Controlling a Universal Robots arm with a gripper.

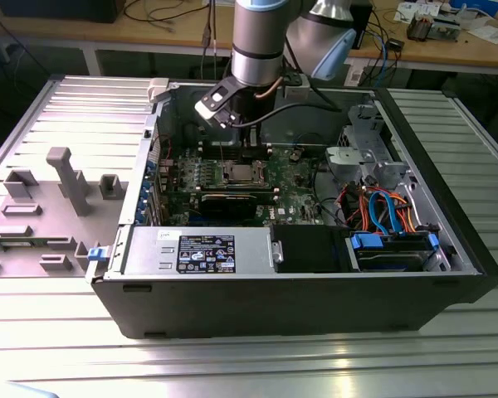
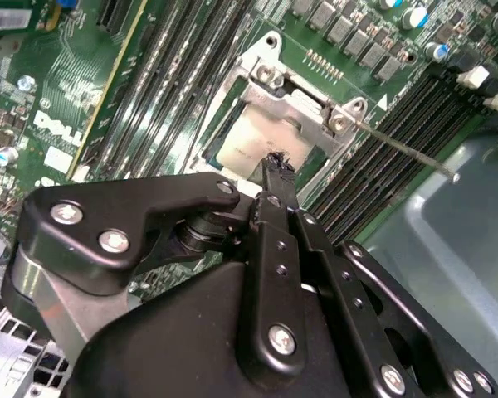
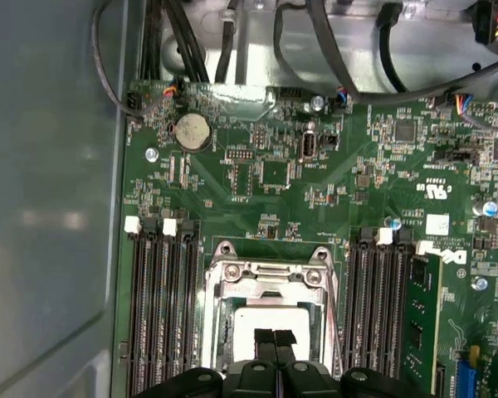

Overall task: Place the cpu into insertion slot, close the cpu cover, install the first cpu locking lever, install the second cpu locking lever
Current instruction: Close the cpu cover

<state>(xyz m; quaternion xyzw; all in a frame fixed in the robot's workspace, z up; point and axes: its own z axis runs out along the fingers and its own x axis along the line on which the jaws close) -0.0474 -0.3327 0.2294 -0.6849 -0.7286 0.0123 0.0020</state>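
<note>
Gripper (image 3: 274, 338): fingertips (image 3: 264, 338) sitting pressed together, gripping nothing, hovering just over the cpu (image 3: 270, 315).
Cpu: lying flat inside the insertion slot (image 1: 236, 172), on the green board in the open case (image 1: 315, 290), near the exterior view's centre.
Cpu cover (image 3: 270, 272): looking folded down, framing the chip.
Locking lever (image 2: 402, 151): thin rod sticking out over the memory slots (image 2: 415, 124), seemingly not latched; can't make out the other one.
Progress: placing and covering looking done; both levers seemingly remaining.

Arm (image 1: 257, 41) hangs vertical at upper centre of the exterior view. Gripper (image 3: 274, 337) pointed downward, its fingers pressed together, tips touching.
</note>
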